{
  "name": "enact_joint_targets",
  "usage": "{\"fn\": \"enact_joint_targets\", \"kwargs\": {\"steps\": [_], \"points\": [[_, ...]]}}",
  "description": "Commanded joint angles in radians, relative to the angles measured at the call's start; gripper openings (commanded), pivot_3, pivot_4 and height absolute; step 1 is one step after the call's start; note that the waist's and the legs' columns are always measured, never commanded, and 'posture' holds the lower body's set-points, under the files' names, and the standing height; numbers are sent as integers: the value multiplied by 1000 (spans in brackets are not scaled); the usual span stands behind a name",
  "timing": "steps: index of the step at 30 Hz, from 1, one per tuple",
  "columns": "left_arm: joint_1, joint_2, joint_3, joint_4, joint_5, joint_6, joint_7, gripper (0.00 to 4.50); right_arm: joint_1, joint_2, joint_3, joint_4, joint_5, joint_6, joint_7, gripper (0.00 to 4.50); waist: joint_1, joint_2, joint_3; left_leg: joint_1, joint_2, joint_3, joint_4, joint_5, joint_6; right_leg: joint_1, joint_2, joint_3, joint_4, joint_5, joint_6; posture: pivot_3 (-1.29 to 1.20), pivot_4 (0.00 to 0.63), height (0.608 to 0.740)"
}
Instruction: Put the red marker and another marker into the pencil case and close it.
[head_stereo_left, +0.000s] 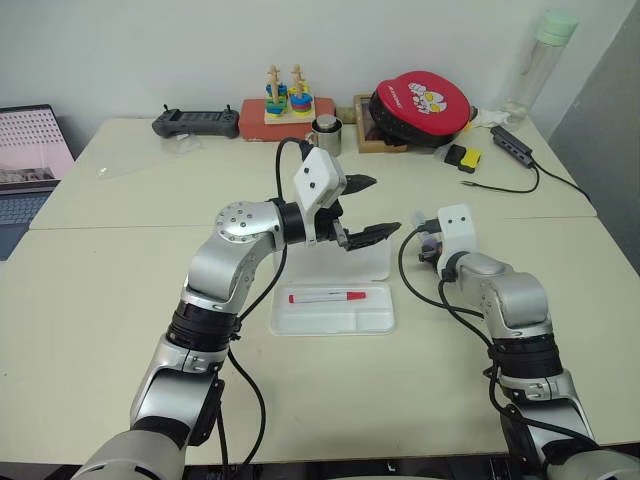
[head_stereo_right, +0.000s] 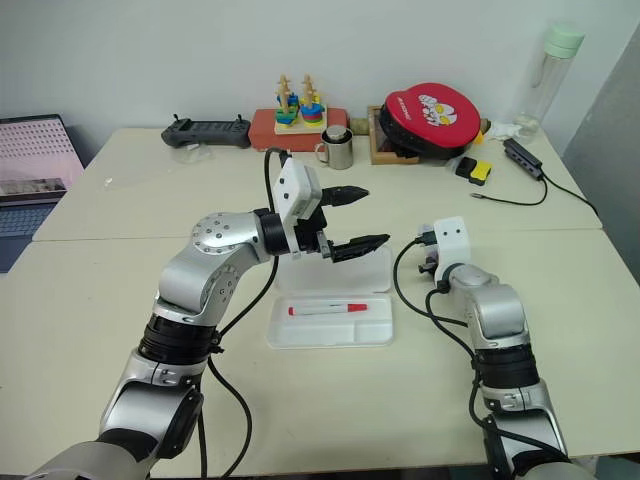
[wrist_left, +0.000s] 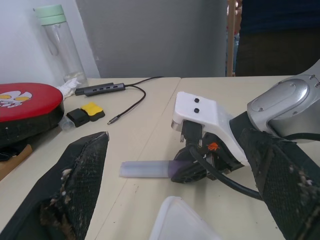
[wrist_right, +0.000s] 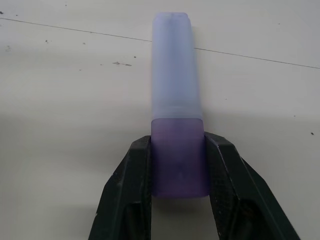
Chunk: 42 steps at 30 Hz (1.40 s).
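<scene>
The red marker (head_stereo_left: 327, 297) lies in the tray of the open white pencil case (head_stereo_left: 330, 325), whose lid (head_stereo_left: 372, 266) stands behind the tray. My left gripper (head_stereo_left: 383, 205) hangs open above the lid and points to the right, with nothing in it. Right of the case, the short lilac marker (wrist_right: 175, 70) lies on the table. My right gripper (wrist_right: 178, 142) is shut on its darker purple end, one finger against each side. The left wrist view shows the lilac marker (wrist_left: 145, 169) sticking out of my right gripper (wrist_left: 187, 170).
At the table's far edge stand a steel mug (head_stereo_left: 326, 135), a stacking toy (head_stereo_left: 287, 100), a black controller (head_stereo_left: 195, 123), a red round pouch (head_stereo_left: 420, 100), a yellow-black object (head_stereo_left: 463, 157), a hub with cable (head_stereo_left: 515, 145) and a bottle (head_stereo_left: 535, 60). A laptop (head_stereo_left: 30, 160) sits far left.
</scene>
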<state>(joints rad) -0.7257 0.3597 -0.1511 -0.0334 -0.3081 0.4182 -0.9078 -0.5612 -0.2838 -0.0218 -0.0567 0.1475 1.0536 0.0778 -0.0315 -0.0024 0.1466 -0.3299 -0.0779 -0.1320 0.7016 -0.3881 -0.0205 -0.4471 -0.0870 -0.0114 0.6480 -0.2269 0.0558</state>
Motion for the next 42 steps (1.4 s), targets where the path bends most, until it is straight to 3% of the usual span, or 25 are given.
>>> {"fn": "enact_joint_targets", "kwargs": {"steps": [1, 5, 8, 13, 18, 23, 42], "points": [[37, 94, 71, -70, -55, 51, -45, 4500, -42, -91, -31, -125, 71, -108, 173, 1105, -2, 0, 0, 0, 0, 0, 0, 0, 0, 0, 0, 0, 0, 0, 0, 0, 150, 740], [89, 221, 167, -111, -138, 95, -112, 4500, -68, -204, -40, -178, 178, -180, 402, 1105, -13, 1, 1, 0, 1, 2, -3, 0, 0, -3, 1, 0, 0, 0, 0, 0, 150, 740], [213, 386, 298, -171, -249, 167, -230, 4500, -73, -315, 9, -265, 291, -216, 664, 1105, -25, 1, 1, 0, 1, 1, -4, 0, 0, -3, 1, 0, -1, 0, 0, 0, 150, 740], [422, 526, 386, -246, -322, 224, -300, 4500, -74, -410, 188, -392, 360, -212, 886, 1105, -22, 1, 1, 0, 1, -2, -5, 0, 0, -2, 1, -2, -3, 0, 0, 0, 150, 740], [542, 555, 413, -249, -312, 188, -311, 4500, -133, -374, 427, -359, 240, -224, 891, 1105, 3, 1, 1, 0, 1, -3, -3, 0, 0, 0, 0, -1, -3, 0, 0, 0, 150, 740], [566, 556, 391, -239, -286, 160, -293, 4500, -183, -287, 553, -261, 142, -254, 862, 1105, 5, 0, 1, 0, 0, -3, -2, 0, 0, 0, 0, -1, -3, 0, 0, 0, 150, 740], [544, 544, 362, -247, -287, 172, -244, 4500, -168, -194, 639, -153, 52, -286, 898, 1105, 0, 0, 1, 0, 0, -3, -3, 0, 0, -2, 0, -2, -2, 0, 0, 0, 150, 740]]}}
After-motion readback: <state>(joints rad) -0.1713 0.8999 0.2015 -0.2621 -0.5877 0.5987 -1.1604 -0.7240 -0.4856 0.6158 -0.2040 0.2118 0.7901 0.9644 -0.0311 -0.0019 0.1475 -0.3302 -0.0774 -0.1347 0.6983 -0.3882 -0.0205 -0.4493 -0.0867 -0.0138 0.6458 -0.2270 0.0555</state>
